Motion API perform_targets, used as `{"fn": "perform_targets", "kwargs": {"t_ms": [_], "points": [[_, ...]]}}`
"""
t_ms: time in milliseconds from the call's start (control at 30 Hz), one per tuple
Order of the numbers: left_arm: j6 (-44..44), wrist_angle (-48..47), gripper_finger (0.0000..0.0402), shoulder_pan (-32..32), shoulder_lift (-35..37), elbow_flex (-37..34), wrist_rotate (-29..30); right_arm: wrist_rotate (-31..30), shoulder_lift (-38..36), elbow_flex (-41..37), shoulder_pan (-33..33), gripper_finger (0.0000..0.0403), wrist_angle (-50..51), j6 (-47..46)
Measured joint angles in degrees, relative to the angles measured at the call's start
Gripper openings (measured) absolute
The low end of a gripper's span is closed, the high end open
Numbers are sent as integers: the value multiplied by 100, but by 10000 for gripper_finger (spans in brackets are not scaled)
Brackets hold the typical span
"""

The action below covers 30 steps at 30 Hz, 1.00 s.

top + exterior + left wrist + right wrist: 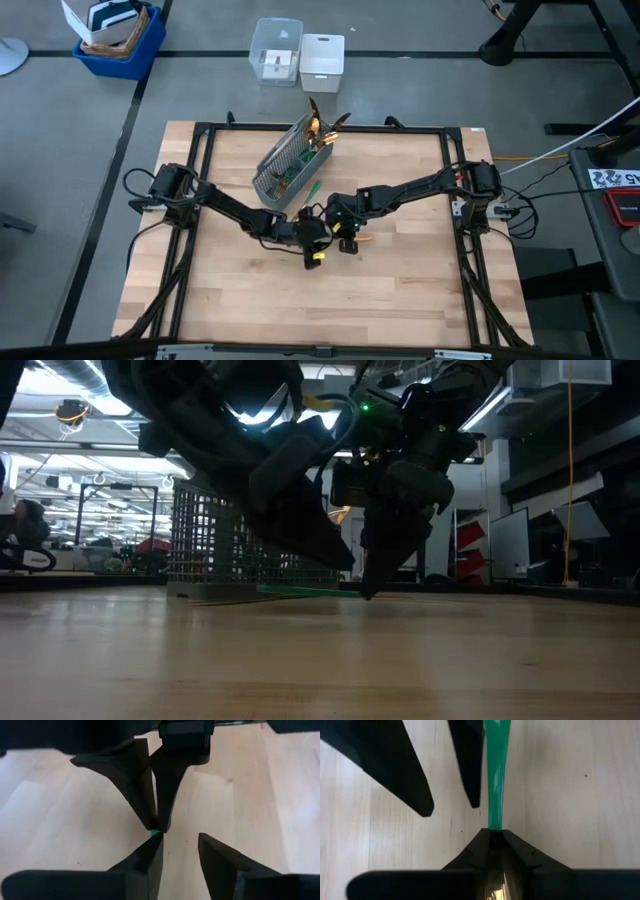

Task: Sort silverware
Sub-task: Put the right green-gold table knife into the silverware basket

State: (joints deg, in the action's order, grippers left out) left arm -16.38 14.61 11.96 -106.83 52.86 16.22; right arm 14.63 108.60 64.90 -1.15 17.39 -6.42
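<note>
Now the right pincer (492, 837) is clamped on a teal-handled utensil (496, 780), the left pincer (180, 852) apart beside it.

Left gripper (180, 851) parted — right gripper (495, 836) (clamped).

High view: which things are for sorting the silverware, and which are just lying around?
For the job: silverware in the grey mesh caddy; teal-handled piece in the right gripper; left gripper open beside it.
Lying about: clear box, white box, blue bin.
</note>
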Motion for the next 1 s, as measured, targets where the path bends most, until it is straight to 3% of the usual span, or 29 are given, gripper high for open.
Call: {"fn": "perform_targets", "kwargs": {"t_ms": [267,1000], "points": [[487,-42,117,-163,0,0,30,1,-9,2,2,43,-11,0],[549,-79,114,-259,-195,4,-211,4,-9,2,0,43,41,9]]}}
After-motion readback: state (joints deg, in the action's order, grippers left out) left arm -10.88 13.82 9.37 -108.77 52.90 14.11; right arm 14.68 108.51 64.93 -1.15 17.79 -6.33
